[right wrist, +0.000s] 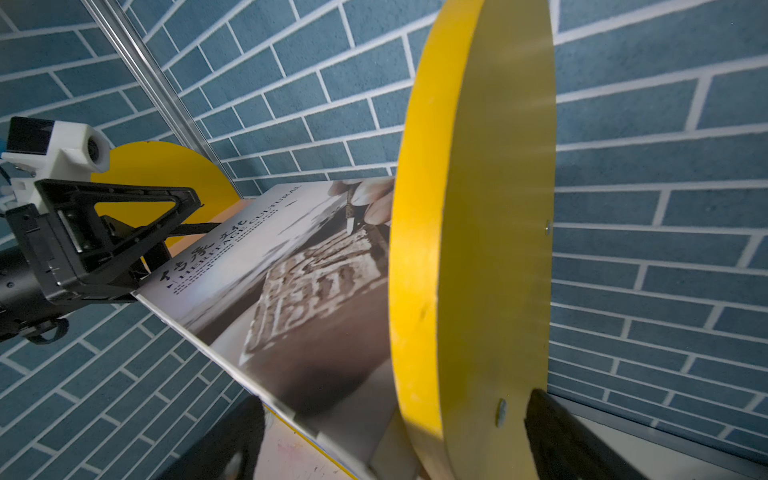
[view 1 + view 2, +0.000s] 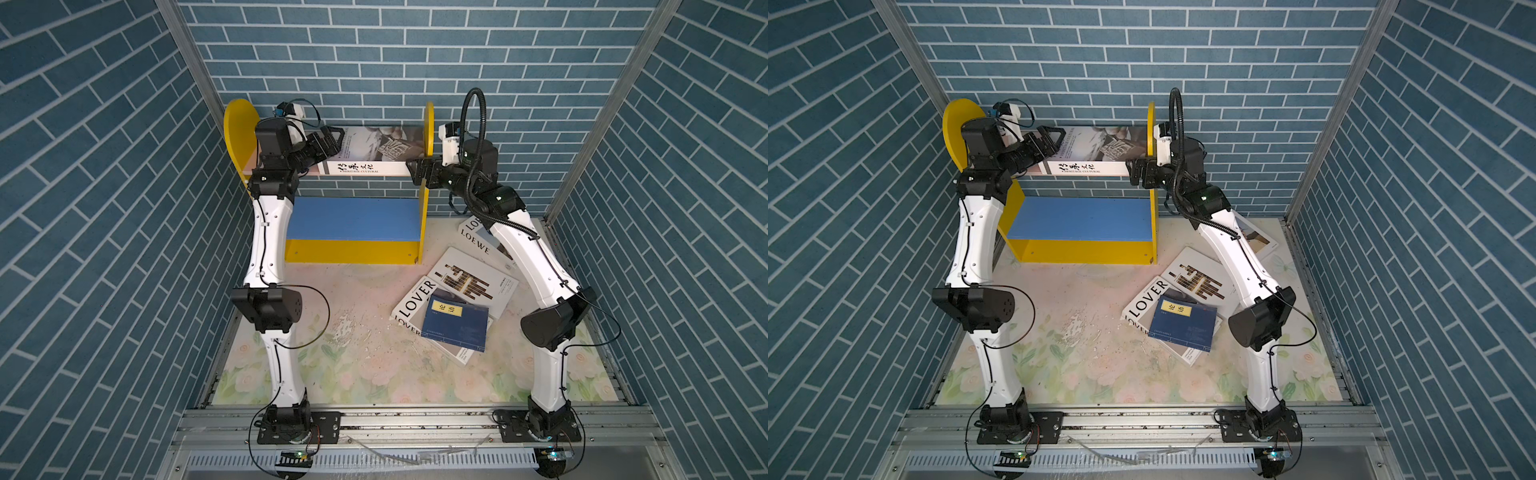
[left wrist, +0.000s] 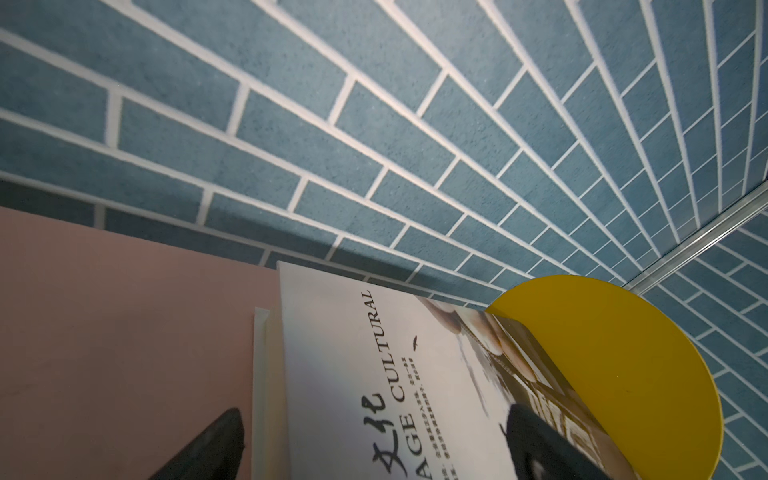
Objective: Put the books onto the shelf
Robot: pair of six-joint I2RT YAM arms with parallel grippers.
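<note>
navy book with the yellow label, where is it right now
In both top views the navy book lies flat on the LOVER book, right of centre on the floral table, with the brown-bar patterned book just behind it.

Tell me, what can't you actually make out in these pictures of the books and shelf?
LOEWE book: cover mostly hidden under the right arm in both top views.
LOVER book: partly covered by the navy book lying on it, whose small print is too small to read.
Left end effector: fingers cut off by the left wrist picture's edge.
Pink board: largely covered by the Heritage Cultural book in both top views.
</note>
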